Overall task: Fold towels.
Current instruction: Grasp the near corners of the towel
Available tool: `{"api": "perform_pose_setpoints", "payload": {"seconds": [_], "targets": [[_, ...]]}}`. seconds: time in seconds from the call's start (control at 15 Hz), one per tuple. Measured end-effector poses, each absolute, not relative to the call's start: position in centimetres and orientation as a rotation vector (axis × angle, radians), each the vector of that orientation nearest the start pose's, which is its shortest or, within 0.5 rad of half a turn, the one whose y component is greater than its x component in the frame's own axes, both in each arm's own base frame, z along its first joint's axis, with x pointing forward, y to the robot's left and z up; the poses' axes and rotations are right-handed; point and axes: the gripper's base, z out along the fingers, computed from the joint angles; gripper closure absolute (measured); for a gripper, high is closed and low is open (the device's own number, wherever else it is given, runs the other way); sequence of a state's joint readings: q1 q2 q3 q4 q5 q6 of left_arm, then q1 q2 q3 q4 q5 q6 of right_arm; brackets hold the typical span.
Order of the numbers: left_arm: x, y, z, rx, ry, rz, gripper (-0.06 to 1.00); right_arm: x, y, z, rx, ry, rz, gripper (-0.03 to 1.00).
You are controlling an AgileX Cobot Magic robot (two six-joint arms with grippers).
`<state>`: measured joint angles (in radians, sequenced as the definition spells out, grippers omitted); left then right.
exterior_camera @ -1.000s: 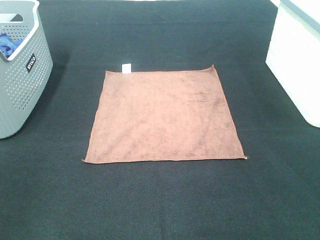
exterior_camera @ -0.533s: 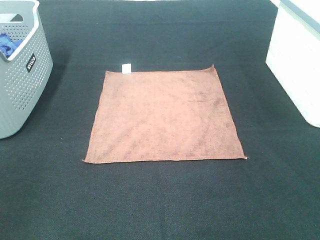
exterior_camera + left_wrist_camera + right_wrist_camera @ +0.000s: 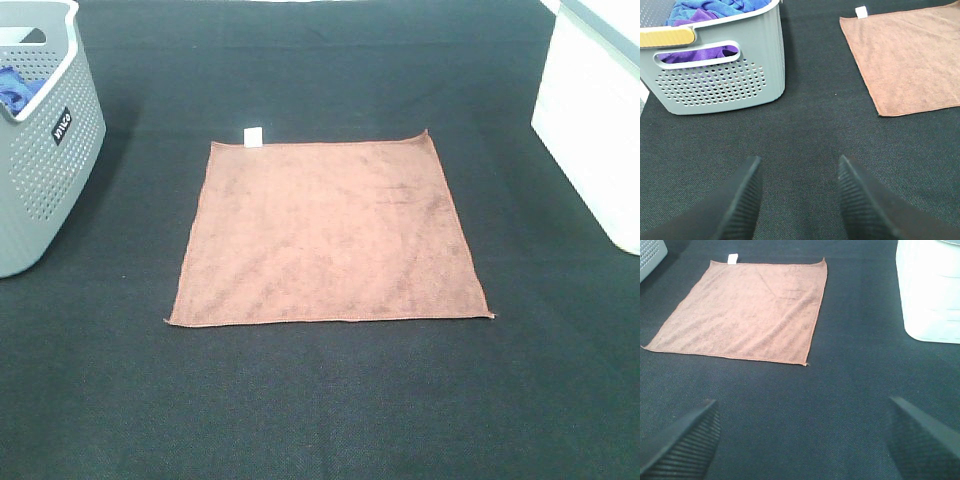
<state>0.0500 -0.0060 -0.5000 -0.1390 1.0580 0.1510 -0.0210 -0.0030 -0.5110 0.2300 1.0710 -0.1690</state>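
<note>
Grippers point(image 3: 799, 167) point(image 3: 802, 406) spread, towel point(image 3: 330, 232) unmoved.

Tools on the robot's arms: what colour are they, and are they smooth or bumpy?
Both are black. The left tool has two wide, rounded fingers covered in fine ridges. The right tool looks the same. No cables or markings show, and the arms themselves are out of view.

Left fingers point(image 3: 742, 200) and right fingers point(image 3: 682, 442) apart
</note>
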Motion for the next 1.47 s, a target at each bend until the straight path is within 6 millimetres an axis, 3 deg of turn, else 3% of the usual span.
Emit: {"api": "perform_pose_setpoints", "payload": {"seconds": [1.13,1.27,1.47], "targets": [[-0.6,-1.1,28.2,0.107,2.0,-0.04,0.48,-0.7,1.8,28.0,-0.146,2.017,0.165,0.13],[0.5,-1.3,29.6,0.087,1.909,-0.086,0.48,0.7,1.8,29.2,-0.076,1.965,0.204,0.13],[3.9,-1.4,31.1,0.028,1.863,-0.157,0.44,4.2,1.5,30.2,-0.013,1.966,0.218,0.13]]}}
